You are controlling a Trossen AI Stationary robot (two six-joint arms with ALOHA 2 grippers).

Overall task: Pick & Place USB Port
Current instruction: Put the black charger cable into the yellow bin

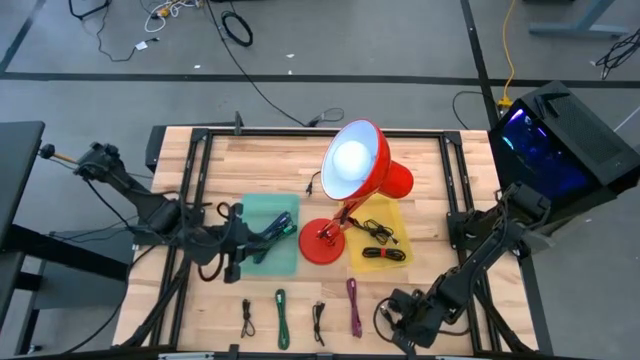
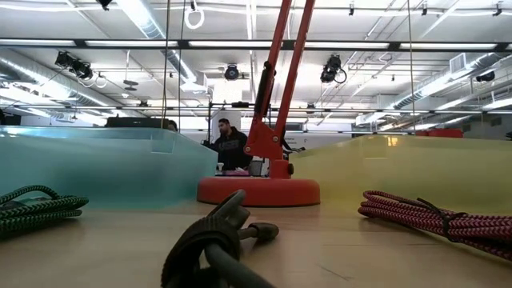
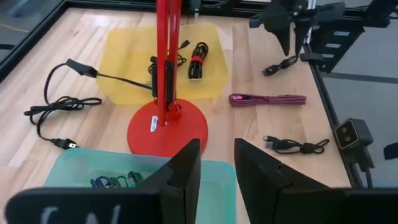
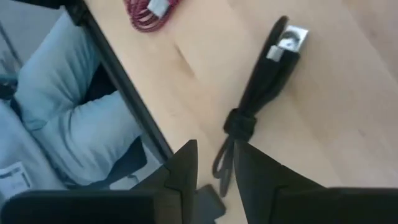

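Black and bundled with a tie at its middle, the USB cable (image 4: 255,106) we are after lies on the bare wood at the near right part of the table, its metal plug pointing away from the right gripper (image 4: 214,177). Our right gripper sits low over the cable's tail end, fingers a narrow gap apart with the cord running between them; we cannot tell whether they have bitten yet. To do this step well, we judge we should close squarely across the tied middle rather than the loose tail, so the bundle lifts as one piece and does not swing or unravel on the way to a tray.

Just beside it, toward the table's centre, rests the magenta cable (image 1: 353,305); further left lie another black cable (image 1: 319,322), a green cable (image 1: 281,317) and one more black one. Behind them stand the yellow tray (image 1: 392,215), already holding dark cables, the red lamp (image 1: 352,170) on its round base, and the teal tray (image 1: 262,208).

Our left gripper (image 3: 216,163) hovers over the teal tray's edge, fingers slightly apart and empty.

Pale butcher-block wood (image 1: 420,170) forms the tabletop, framed by black rails. Beyond it, the low view shows a workshop ceiling with strip lights and a person (image 2: 232,146) far behind.
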